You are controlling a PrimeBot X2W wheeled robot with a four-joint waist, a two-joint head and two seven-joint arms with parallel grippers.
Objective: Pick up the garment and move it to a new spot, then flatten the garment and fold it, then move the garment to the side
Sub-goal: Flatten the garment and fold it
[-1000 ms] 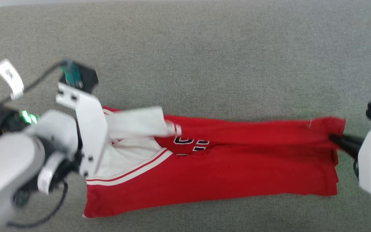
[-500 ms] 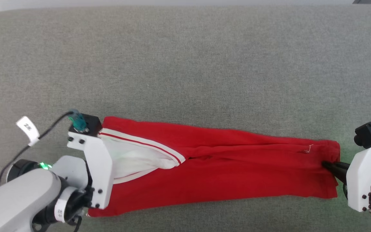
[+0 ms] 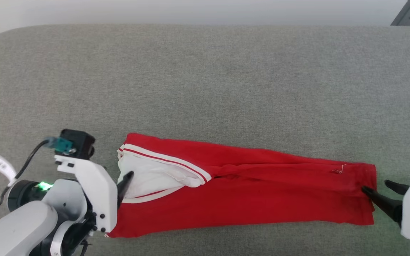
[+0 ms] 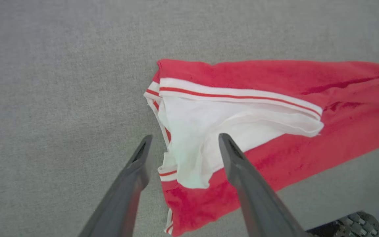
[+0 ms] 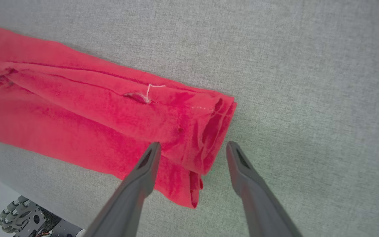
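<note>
Surface: grey padded surface point(image 3: 205, 78), fabric-covered. The far half is bare; its far-left corner is rounded.

Garment point(image 3: 262, 199): lies in the near half as a long narrow band, roughly parallel to the near edge. It runs from left of centre almost to the right edge. It looks doubled lengthwise, with a crease line along its far side. All of it rests on the surface.

Left end: white sleeve point(image 3: 155, 177) on top, rumpled and partly turned over, bordered by striped trim point(image 3: 166, 158).
Right end: hem point(image 3: 370, 192), layers stacked but not quite flush. The near corner sticks out a little.

Left gripper point(image 4: 184, 137): jaws spread wide, nothing between them. One finger is over bare grey just beside the collar end, the other over the white sleeve.
Right gripper point(image 3: 375, 185): jaws also spread wide and empty, straddling the hem edge. One finger is over the red cloth, the other over bare grey just past it.

Small detail: a loose white thread point(image 3: 340, 169) near the hem, far side.

Step, my judgement: folding, with the lengthwise fold laid down and the crosswise fold not yet made.

Next move, my judgement: pinch one end through all its layers and carry it over to meet the other end. The sleeve should be tucked flat first, or it will bunch inside the fold. The uneven hem layers could slip apart if I catch only the top one. Moving the garment to the side comes after that.
</note>
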